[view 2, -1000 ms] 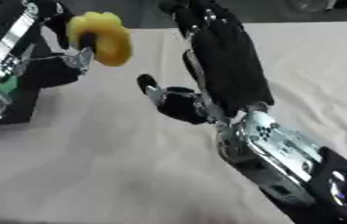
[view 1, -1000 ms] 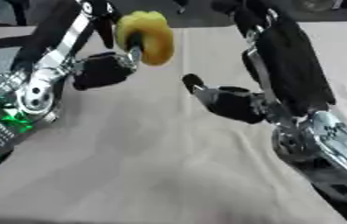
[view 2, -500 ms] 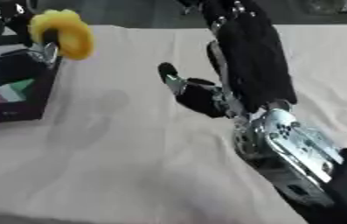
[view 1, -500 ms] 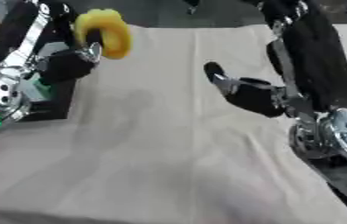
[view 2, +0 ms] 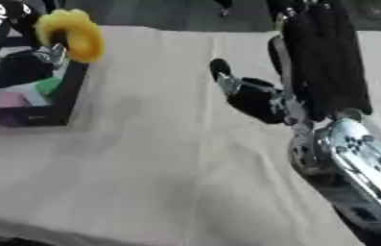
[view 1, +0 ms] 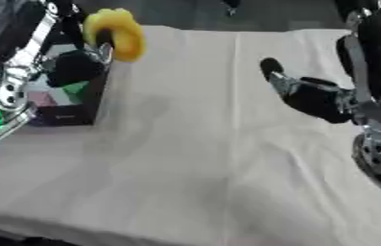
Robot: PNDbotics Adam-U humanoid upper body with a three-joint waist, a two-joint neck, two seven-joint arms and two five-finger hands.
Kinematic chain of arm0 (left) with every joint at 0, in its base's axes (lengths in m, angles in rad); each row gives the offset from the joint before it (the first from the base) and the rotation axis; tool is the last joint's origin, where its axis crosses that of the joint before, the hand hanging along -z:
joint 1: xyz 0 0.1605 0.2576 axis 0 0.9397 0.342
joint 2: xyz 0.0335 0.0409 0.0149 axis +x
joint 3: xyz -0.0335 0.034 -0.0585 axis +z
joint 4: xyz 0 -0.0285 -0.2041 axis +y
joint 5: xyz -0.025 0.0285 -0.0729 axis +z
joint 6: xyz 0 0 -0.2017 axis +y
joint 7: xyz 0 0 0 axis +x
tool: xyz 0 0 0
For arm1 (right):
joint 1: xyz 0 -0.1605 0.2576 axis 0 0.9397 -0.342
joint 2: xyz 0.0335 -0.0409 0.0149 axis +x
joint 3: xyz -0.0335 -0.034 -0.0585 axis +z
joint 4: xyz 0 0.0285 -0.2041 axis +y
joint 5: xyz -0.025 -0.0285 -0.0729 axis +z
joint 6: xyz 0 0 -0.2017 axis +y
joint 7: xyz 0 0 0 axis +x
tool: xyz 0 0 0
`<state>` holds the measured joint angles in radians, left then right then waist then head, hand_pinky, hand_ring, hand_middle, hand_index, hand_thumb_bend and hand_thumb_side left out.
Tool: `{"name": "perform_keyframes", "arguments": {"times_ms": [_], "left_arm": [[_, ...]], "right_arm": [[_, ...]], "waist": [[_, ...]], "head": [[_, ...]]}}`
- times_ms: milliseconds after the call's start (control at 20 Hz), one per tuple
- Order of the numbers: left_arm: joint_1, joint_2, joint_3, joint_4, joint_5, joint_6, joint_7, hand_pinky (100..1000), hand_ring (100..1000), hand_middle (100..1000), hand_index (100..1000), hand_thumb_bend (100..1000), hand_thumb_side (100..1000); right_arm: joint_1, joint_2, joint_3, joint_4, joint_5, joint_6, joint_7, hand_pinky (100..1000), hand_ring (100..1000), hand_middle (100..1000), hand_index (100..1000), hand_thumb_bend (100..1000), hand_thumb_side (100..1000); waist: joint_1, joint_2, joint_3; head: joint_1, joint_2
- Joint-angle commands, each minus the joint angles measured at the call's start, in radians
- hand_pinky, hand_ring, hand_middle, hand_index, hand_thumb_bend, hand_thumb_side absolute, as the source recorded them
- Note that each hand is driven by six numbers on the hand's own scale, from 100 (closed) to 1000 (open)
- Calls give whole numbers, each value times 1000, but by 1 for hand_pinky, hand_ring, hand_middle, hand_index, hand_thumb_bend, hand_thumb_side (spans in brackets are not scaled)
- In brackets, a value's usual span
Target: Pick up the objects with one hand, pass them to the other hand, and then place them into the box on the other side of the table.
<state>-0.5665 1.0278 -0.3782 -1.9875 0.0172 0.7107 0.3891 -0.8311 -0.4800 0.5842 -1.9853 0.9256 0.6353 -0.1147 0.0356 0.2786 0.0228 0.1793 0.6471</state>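
A yellow ring-shaped object (view 1: 116, 34) hangs in the air at the upper left, held by my left hand (view 1: 77, 67), whose fingers curl round it. It sits just above the right edge of a dark box (view 1: 74, 113) that stands at the table's left side. Inside the box I see green, pink and white pieces (view 2: 27, 91). My right hand (view 1: 311, 93) hovers over the cloth at the right, fingers relaxed, holding nothing. It is well apart from the ring.
A cream cloth (view 1: 202, 158) covers the table, with a seam running down its middle. My right forearm (view 2: 353, 158) fills the right side. The floor beyond the far table edge is dark.
The camera has swung left, bringing the box into view. My left hand has carried the yellow ring away from the right hand toward the box. The right hand stays open and empty.
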Motion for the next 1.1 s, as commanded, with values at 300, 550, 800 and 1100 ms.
{"name": "perform_keyframes", "arguments": {"times_ms": [300,550,800,1100], "left_arm": [[59,50,97,4,86,157,226,956,540,335,351,100,278],[84,51,112,70,83,147,288,942,542,338,353,100,277],[91,42,124,147,80,129,322,938,545,343,356,100,277],[90,32,140,227,84,117,351,940,546,348,365,100,279]], "right_arm": [[15,-28,-38,-15,1,26,-54,836,861,832,832,510,259],[26,-45,-49,-15,-6,33,-82,840,861,832,833,515,254],[37,-54,-75,-15,0,42,-103,836,856,831,829,504,246],[60,-59,-105,-15,-1,53,-151,834,854,831,826,494,239]], "waist": [[-13,2,-9],[-17,11,-20],[-19,19,-24],[-20,26,-30]], "head": [[31,-33],[43,-39],[50,-44],[58,-44]]}}
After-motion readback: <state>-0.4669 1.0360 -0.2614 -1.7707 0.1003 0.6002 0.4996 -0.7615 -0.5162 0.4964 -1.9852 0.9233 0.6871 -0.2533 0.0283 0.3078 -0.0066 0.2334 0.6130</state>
